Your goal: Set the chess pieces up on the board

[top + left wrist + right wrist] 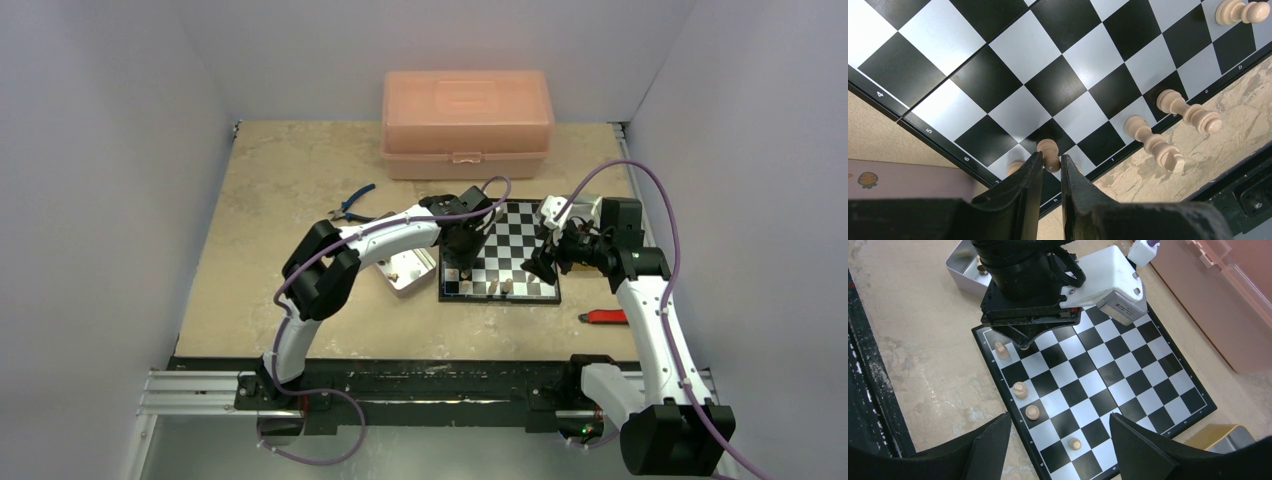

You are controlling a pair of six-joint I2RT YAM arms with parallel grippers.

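Note:
The board (510,240) lies mid-table, black and silvery-white. My left gripper (1051,159) stands at its near left corner, shut on the head of a tan pawn (1049,151) that stands upright on a square. Two taller tan pieces (1148,139) (1188,113) stand along the edge row, and another (1240,11) farther along. In the right wrist view the same tan pieces (1019,389) (1032,411) (1075,443) (1001,350) show near the board's edge. My right gripper (1058,416) hovers open over the board's right side, nothing between its fingers.
A large pink plastic box (467,122) stands behind the board. A shiny metal tin (405,270) sits left of the board under the left arm. Blue-handled pliers (355,205) lie at the left, a red-handled tool (605,316) at the near right. A gold tin (1228,437) lies beside the board.

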